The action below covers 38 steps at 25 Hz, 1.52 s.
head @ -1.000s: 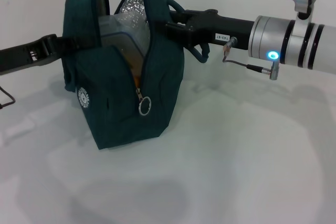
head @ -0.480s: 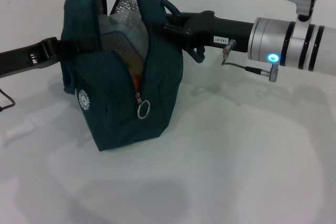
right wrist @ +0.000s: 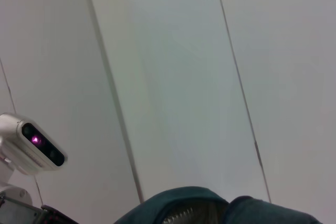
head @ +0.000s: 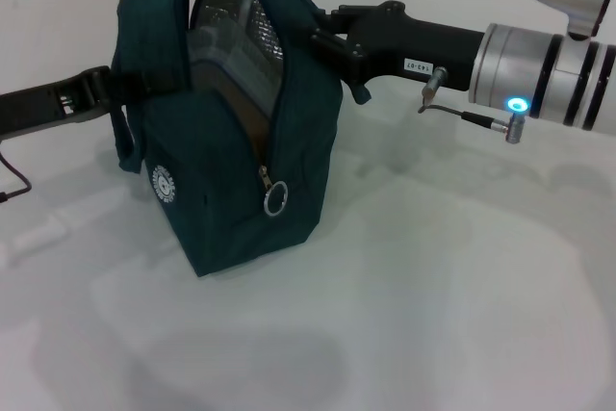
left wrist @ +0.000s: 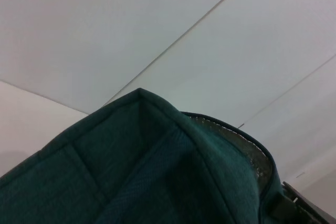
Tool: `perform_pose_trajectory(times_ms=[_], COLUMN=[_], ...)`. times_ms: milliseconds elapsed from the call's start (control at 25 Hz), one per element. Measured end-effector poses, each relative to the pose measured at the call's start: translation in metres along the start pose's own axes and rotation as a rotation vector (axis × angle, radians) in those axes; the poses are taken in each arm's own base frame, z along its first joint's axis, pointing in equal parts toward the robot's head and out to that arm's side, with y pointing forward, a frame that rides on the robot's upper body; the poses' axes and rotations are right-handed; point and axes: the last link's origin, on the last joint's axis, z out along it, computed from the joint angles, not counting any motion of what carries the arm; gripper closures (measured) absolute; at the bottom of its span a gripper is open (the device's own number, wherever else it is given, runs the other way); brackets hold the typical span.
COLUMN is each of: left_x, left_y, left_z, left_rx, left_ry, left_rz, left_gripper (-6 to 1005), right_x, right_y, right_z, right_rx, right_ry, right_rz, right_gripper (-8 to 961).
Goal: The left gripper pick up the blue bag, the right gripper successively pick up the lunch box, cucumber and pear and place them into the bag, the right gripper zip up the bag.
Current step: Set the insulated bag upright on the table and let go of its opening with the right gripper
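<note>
Since the earlier head views the blue bag (head: 236,122) has swung a little and its mouth has drawn narrower at the top, so less silver lining shows and the orange glimpse low in the gap is duller. It stands on the white table (head: 433,315), held between the two arms. The left tool (head: 106,93) reaches in at the bag's left side by the handle and seems to be gripping it, though its fingertips are hidden against the fabric and I cannot tell how they are set. The right tool (head: 332,40) is pressed against the bag's upper right edge, its tips likewise hidden behind the cloth. Inside the opening the clear lunch box (head: 217,40) shows; cucumber and pear are not visible, and nothing else lies on the table, so the packing is probably finished. What is left is the closing: the ring zipper pull (head: 276,199) hangs low on the front, with the seam above it open.
</note>
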Motion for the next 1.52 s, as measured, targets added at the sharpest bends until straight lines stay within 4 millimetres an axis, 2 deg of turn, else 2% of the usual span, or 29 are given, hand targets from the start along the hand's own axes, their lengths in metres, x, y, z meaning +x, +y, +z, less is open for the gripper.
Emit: perform_pose_trajectory(times_ms=[160,520,600,640,680,880,1000,1040,1080,1320,1520], left_x=[0.000,0.003,0.003,0.003,0.003,0.005,0.004,0.004,0.003,-0.011,-0.019], left_y=[0.004,0.017,0.019,0.020,0.021,0.032,0.035,0.037,0.039,0.049,0.054], left_z=[0.008,0.030,0.035,0.038,0.041,0.069,0.078,0.081,0.085,0.117,0.127], left_rx=[-0.019,-0.078,-0.091,-0.096,-0.103,-0.164,-0.184,-0.190,-0.196,-0.221,-0.249], left_ry=[-0.029,-0.079,-0.092,-0.098,-0.107,-0.157,-0.177,-0.186,-0.199,-0.298,-0.319], left_rz=[0.015,0.029,0.033,0.036,0.038,0.057,0.063,0.067,0.071,0.078,0.074], left_gripper=[947,946,946,946,946,946,946,946,946,946,946], right_x=[-0.001,0.000,0.002,0.006,0.006,0.009,0.007,0.005,0.005,0.001,0.007], right_y=[0.000,0.000,-0.001,-0.002,-0.002,-0.004,-0.003,-0.002,-0.002,0.000,0.001], right_z=[-0.006,-0.035,-0.046,-0.060,-0.060,-0.104,-0.124,-0.137,-0.137,-0.168,-0.174], right_rx=[0.010,0.044,0.049,0.047,0.047,0.066,0.064,0.069,0.069,0.084,0.089], right_ry=[-0.015,0.008,0.012,0.016,0.016,0.018,-0.014,-0.042,-0.042,-0.106,-0.102], right_rz=[-0.030,-0.186,-0.200,-0.218,-0.218,-0.294,-0.316,-0.325,-0.325,-0.330,-0.321], right_gripper=[733,805,820,827,833,863,879,884,890,923,913])
